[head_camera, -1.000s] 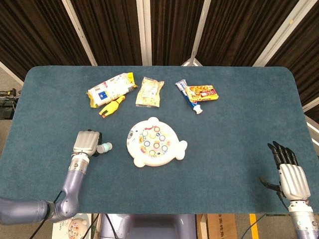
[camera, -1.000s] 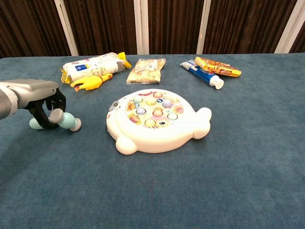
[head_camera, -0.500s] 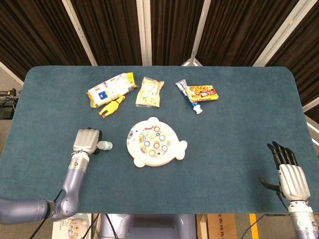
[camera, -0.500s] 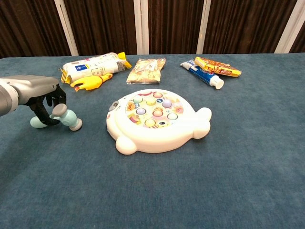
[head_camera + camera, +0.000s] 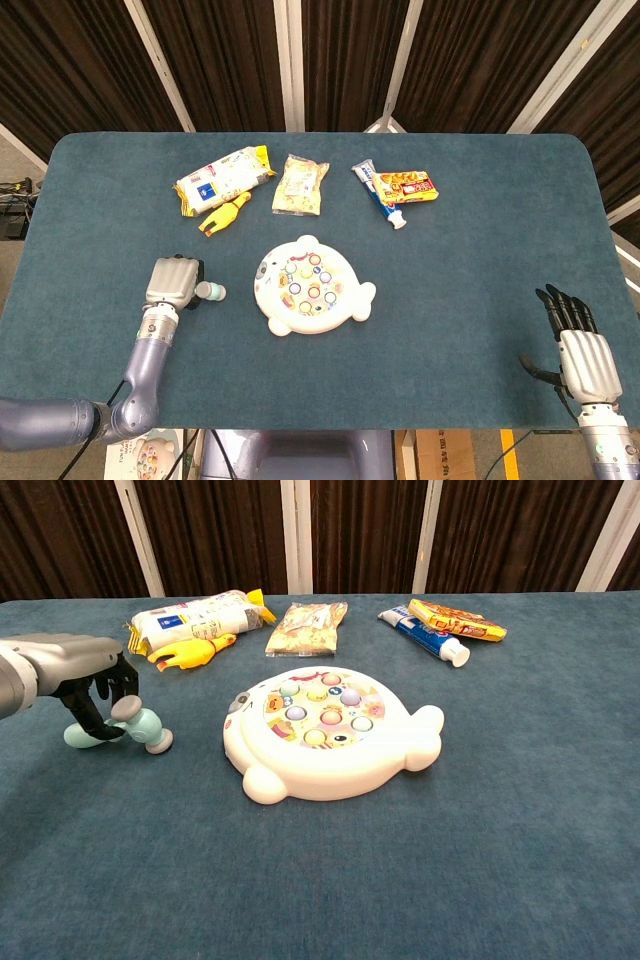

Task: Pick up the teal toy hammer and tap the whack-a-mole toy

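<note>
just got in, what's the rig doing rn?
The left hand is closed around the teal toy hammer at the table's left side, the hammer low at the cloth. The whack-a-mole toy sits untouched mid-table. The right hand rests open near the table's right edge, holding nothing. Snack packs, a rubber chicken and toothpaste lie beyond.

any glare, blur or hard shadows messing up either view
Head view: even overhead light, no glare, sharp throughout; the whack-a-mole toy casts hardly any shadow. Chest view: also sharp, with only a soft shadow under the left hand and teal toy hammer, and mild sheen on the toy's white rim; the curtains stay dark.
</note>
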{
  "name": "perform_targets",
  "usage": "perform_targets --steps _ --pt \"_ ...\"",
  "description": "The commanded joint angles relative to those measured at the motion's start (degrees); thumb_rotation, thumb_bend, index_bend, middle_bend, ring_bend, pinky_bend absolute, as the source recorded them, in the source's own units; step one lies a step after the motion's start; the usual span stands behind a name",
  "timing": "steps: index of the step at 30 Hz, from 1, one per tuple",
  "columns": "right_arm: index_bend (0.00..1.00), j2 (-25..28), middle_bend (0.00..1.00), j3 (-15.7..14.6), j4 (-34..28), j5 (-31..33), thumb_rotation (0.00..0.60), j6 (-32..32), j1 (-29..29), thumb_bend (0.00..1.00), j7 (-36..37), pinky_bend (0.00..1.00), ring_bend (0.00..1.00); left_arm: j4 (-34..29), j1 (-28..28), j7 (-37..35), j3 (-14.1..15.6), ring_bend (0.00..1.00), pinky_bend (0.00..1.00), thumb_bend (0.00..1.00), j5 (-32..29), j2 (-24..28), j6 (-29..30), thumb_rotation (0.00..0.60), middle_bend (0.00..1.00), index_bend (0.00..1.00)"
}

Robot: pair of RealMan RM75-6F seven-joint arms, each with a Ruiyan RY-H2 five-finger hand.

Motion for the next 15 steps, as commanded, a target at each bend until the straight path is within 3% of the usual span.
perform_targets --steps 1,15 --pt "0.00 0.00 0.00 -0.02 0.00 -0.02 0.600 0.00 0.00 0.24 -0.01 0.00 0.00 -0.12 0.05 0.06 -0.10 0.30 0.40 0.43 0.02 0.14 -0.01 0.600 0.40 0.47" --pt "0.00 0.07 0.00 -0.07 -0.10 -0.08 0.600 0.03 -0.05 0.24 -0.09 0.00 0.00 -0.54 0.46 0.10 -0.54 0.30 0.40 0.43 0.07 0.70 -0.05 0.600 0.40 0.47"
